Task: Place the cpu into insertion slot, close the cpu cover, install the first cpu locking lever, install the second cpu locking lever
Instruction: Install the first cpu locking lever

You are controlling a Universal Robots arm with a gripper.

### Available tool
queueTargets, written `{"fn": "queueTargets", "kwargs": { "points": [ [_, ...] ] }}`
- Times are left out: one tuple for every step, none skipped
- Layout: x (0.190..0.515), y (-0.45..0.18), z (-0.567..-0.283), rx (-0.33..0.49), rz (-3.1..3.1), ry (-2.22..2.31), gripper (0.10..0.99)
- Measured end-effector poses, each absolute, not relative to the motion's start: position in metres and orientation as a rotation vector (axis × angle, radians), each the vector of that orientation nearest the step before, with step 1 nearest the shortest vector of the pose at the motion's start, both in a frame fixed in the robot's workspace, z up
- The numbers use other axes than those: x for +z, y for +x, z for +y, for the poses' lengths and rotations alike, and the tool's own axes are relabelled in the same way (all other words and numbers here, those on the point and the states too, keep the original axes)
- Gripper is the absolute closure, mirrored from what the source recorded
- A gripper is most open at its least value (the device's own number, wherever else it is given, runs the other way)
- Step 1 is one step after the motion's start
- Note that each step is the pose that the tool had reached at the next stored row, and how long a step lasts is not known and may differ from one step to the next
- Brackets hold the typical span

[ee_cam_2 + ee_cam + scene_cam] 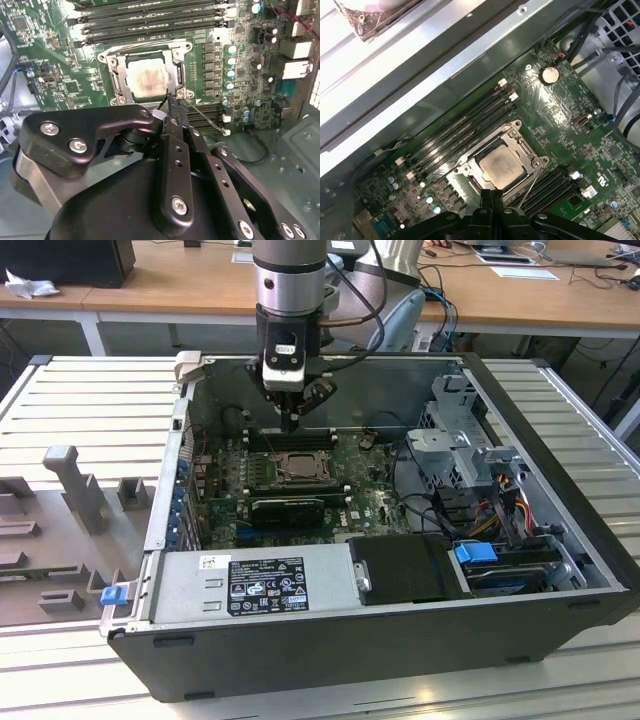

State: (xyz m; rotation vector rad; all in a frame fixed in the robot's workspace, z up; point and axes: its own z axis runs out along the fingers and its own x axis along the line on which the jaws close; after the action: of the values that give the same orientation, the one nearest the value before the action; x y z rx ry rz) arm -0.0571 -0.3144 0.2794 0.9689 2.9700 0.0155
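Exterior view: the gripper (pixel 290 426) points straight down by the insertion slot (pixel 298 468).

We saw that the cpu (pixel 146 80) had a pale metal face, dull and a bit smudged. The cpu cover (pixel 116 82) around it was shiny silver metal. The motherboard (pixel 560 115) was green and smooth, and its memory slots (pixel 465 127) were glossy black plastic. The gripper (pixel 172 100) looked like matt black metal with shiny silver screws (pixel 179 205). The computer case (pixel 350 650) was dark and matt outside. The table (pixel 90 390) under it was pale ribbed metal. The desk (pixel 190 280) behind looked like wood.
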Motion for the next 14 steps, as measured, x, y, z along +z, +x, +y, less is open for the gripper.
{"fn": "queueTargets", "kwargs": {
  "points": [
    [0.2793, -0.0572, -0.3145, 0.016, 2.980, 0.939, 0.980],
    [0.2792, -0.0572, -0.3145, 0.016, 2.987, 0.915, 0.980],
    [0.2791, -0.0572, -0.3145, 0.016, 2.998, 0.881, 0.980],
    [0.2788, -0.0571, -0.3145, 0.017, 3.007, 0.849, 0.980],
    [0.2783, -0.0572, -0.3145, 0.017, 3.027, 0.774, 0.980],
    [0.2780, -0.0572, -0.3145, 0.018, 3.051, 0.676, 0.980],
    [0.2779, -0.0571, -0.3145, 0.019, 3.061, 0.631, 0.980],
    [0.2777, -0.0571, -0.3145, 0.019, 3.071, 0.579, 0.980],
    [0.2776, -0.0572, -0.3145, 0.019, 3.079, 0.538, 0.980],
    [0.2775, -0.0571, -0.3145, 0.019, 3.084, 0.511, 0.980],
    [0.2774, -0.0572, -0.3145, 0.020, 3.089, 0.480, 0.980],
    [0.2773, -0.0571, -0.3145, 0.020, 3.093, 0.451, 0.980],
    [0.2772, -0.0571, -0.3145, 0.020, 3.099, 0.413, 0.980],
    [0.2769, -0.0571, -0.3145, 0.021, 3.106, 0.352, 0.980]
  ]
}}
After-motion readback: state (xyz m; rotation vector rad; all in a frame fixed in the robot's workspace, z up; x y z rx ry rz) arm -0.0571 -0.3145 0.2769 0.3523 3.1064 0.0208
